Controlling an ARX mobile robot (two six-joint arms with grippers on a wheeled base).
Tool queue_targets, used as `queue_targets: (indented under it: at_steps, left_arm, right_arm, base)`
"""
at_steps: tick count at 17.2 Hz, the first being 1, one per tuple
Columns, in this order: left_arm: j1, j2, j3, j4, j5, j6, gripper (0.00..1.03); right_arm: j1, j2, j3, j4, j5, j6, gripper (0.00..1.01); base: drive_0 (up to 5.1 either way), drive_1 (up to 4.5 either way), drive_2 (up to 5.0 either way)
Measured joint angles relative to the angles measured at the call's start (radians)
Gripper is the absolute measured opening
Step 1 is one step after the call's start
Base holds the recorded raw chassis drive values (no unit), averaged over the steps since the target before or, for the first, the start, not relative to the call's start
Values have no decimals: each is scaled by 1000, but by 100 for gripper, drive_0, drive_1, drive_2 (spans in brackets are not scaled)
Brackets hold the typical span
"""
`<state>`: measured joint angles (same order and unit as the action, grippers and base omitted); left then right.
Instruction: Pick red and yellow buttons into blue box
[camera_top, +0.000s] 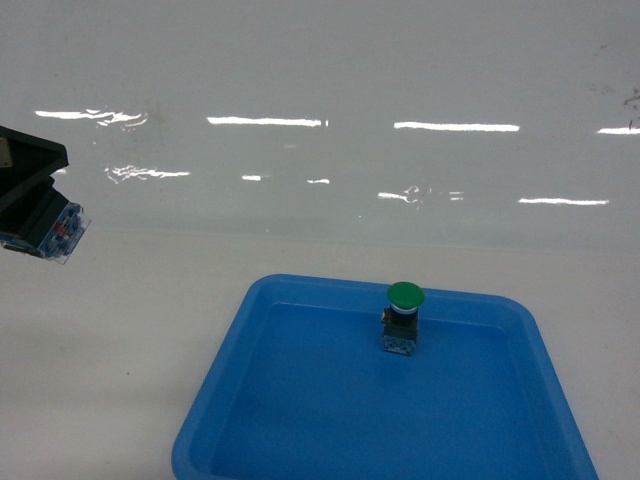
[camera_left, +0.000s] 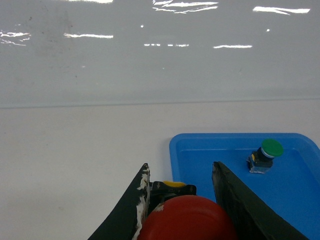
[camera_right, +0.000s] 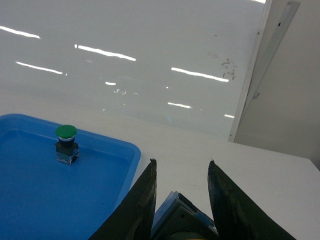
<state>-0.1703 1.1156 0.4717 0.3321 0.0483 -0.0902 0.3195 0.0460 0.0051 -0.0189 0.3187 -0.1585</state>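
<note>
In the left wrist view the red button (camera_left: 187, 220) fills the space between the fingers of my left gripper (camera_left: 181, 165), which is shut on its black body. The head view shows that gripper (camera_top: 40, 215) raised at the far left edge, with the button's clear base (camera_top: 58, 228) sticking out. My right gripper (camera_right: 181, 162) is shut on a black button body with a clear base (camera_right: 182, 217); only a sliver of yellow cap shows at the frame's bottom edge. This gripper does not appear in the head view. The blue tray is in view.
A shallow blue tray (camera_top: 230, 390) lies on the white table in front of me, with a green-capped button (camera_top: 404, 315) standing upright near its far rim. A glossy white wall runs behind the table. A white panel edge (camera_right: 260, 65) rises at the right.
</note>
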Motion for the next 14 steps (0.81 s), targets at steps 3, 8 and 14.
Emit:
queue_targets:
  at_steps: [3, 8, 14]
  left_arm:
    - [-83, -129, -53, -42, -65, -10, 32]
    - [-191, -317, -117, -158, -192, -85, 32]
    - [-140, -319, -136, -71, -214, -56, 32]
  right_arm:
    - [0, 0, 0, 0, 0, 0, 29]
    - [0, 0, 0, 0, 0, 0, 29]
    - [0, 0, 0, 0, 0, 0, 29]
  base:
    - [0, 0, 0]
    - [0, 0, 0]
    - [0, 0, 0]
